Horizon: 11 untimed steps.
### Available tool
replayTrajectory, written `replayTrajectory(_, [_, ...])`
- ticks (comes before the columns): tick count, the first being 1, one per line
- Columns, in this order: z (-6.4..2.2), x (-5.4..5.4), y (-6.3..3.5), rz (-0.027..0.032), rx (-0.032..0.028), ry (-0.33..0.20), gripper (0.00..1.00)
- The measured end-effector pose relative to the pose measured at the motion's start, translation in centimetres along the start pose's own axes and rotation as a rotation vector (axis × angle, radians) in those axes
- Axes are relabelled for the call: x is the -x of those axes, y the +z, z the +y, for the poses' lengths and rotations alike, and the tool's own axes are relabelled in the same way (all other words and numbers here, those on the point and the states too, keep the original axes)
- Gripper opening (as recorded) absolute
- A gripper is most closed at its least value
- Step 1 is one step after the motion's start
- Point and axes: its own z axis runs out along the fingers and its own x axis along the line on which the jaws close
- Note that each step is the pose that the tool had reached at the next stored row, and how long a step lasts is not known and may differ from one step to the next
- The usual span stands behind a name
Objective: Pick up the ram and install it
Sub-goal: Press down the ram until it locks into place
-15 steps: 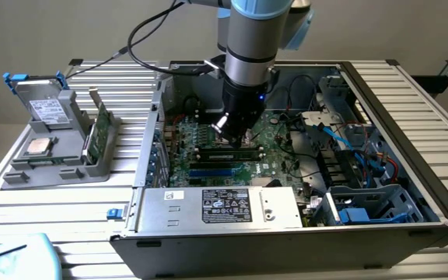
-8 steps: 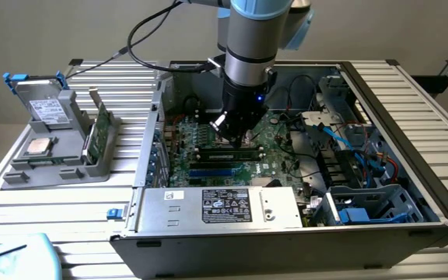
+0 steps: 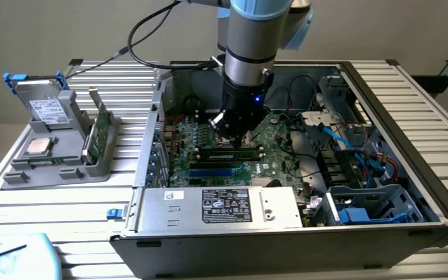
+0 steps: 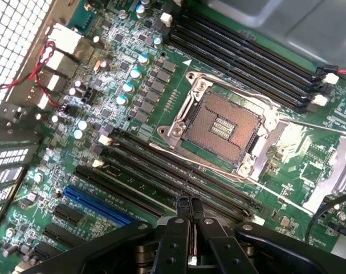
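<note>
Hand (image 4: pixel 188 206) fingers pressed together, gripping nothing, tips just above the motherboard (image 4: pixel 161 85) slots. Ram (image 3: pixel 226 155) sits in a slot directly below hand, inside the open PC case (image 3: pixel 410 175).

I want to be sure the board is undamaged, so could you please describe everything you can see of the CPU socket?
The CPU socket is square, open and empty: a brownish field of fine contacts with a paler patch at its centre. A silvery metal frame surrounds it, with screws at corners and a thin wire lever along one side. It lies flat on the green motherboard, between two banks of long black memory slots. Nothing rests on it; the shut gripper hangs beside it.
</note>
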Motion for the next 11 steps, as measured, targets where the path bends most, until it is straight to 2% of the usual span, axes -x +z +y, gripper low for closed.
replayTrajectory(6, [-0.01,0.00,-0.01,0.0171,0.0132,0.059,0.11])
replayTrajectory(8, [-0.01,-0.01,-0.04,0.0190,0.0152,0.079,0.11])
replayTrajectory(11, [0.00,-0.01,-0.23,0.0179,0.0164,0.102,0.11])
